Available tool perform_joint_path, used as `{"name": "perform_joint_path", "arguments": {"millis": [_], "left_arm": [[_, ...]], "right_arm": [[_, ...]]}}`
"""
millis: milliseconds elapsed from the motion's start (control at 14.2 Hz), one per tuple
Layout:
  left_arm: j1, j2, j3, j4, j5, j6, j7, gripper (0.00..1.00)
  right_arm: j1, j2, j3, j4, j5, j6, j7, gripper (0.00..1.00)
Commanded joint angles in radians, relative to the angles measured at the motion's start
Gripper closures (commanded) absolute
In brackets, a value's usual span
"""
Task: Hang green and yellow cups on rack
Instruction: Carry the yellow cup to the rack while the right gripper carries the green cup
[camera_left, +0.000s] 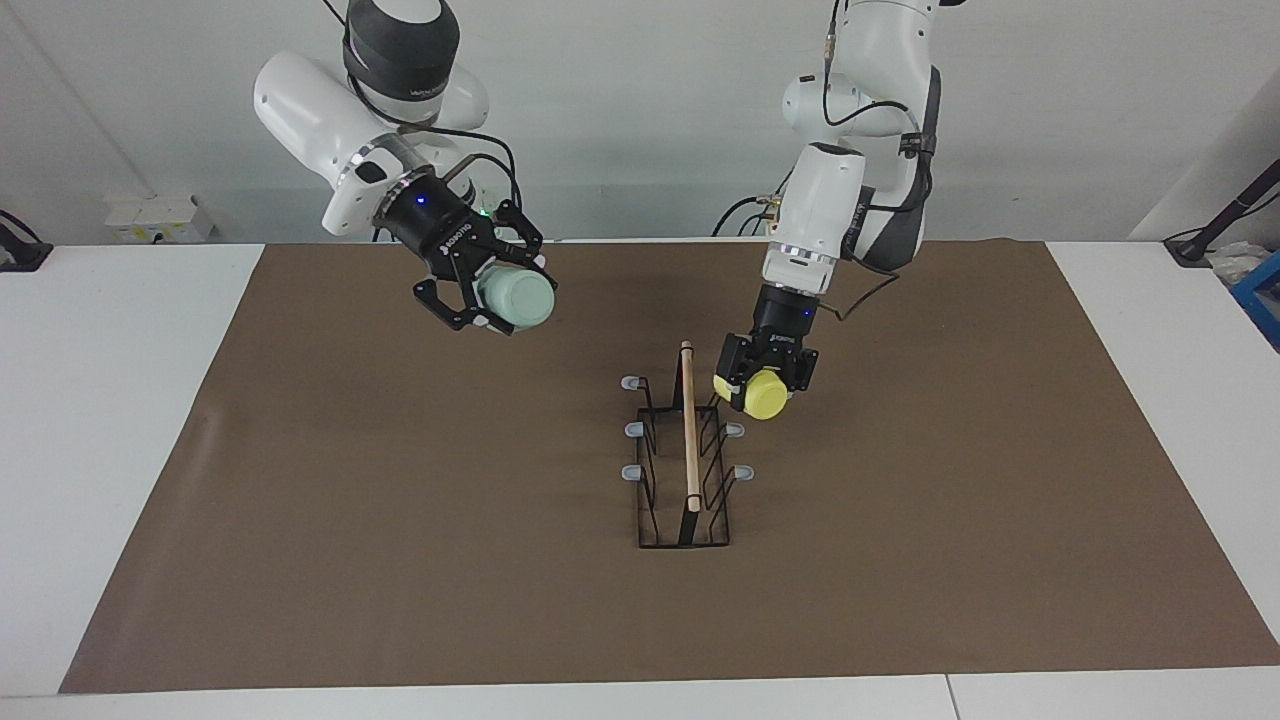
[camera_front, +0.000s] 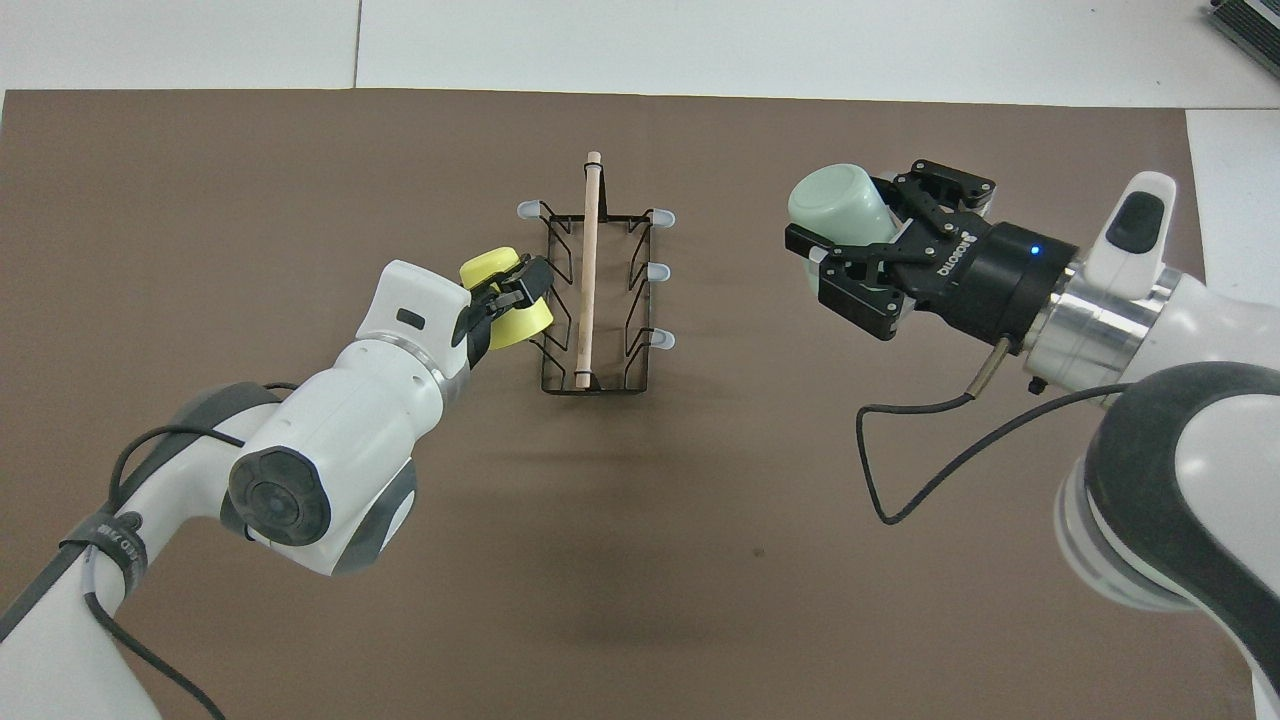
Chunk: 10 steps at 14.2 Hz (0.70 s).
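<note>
The rack stands at the middle of the brown mat, its wooden rod on top; it also shows in the overhead view. My left gripper is shut on the yellow cup, held tilted right beside the rack on the left arm's side, at the prong nearest the robots. That prong is hidden, so I cannot tell whether the cup touches it. My right gripper is shut on the green cup, held on its side high over the mat toward the right arm's end. Overhead: yellow cup, green cup, left gripper, right gripper.
The brown mat covers most of the white table. Five grey-tipped prongs show free, for example one on the right arm's side. A white socket box sits at the table's edge by the right arm.
</note>
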Motion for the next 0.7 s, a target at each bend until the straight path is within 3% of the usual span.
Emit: {"name": "perform_joint_path", "arguments": {"millis": [0,282,352,423,493,564,634], "left_arm": [[-0.003,-0.018,-0.018,-0.001,0.02,-0.105,-0.027,1.0],[-0.004,-0.054,-0.035,0.013,0.02,-0.245,-0.082,1.0],[-0.001,-0.055,-0.047,0.015,0.02,-0.26,-0.099,1.0],[0.0,-0.055,-0.048,0.015,0.02,-0.261,-0.098,0.67],[0.0,-0.055,-0.048,0.016,0.02,-0.261,-0.098,0.16],[0.0,-0.055,-0.048,0.018,0.02,-0.262,-0.098,0.0],[-0.001,-0.055,-0.049,0.021,0.02,-0.273,-0.098,0.0]], "right_arm": [[0.061,-0.008,0.001,-0.068,0.327,0.065,-0.314,1.0],[0.097,0.074,0.001,-0.113,0.734,-0.048,-0.757,1.0],[0.106,0.084,0.003,-0.128,0.785,-0.053,-0.807,1.0],[0.126,0.098,0.001,-0.131,0.799,-0.059,-0.83,1.0],[0.128,0.11,0.003,-0.134,0.804,-0.06,-0.861,1.0],[0.132,0.125,0.003,-0.136,0.833,-0.065,-0.894,1.0],[0.141,0.148,0.003,-0.137,0.886,-0.088,-0.946,1.0]]}}
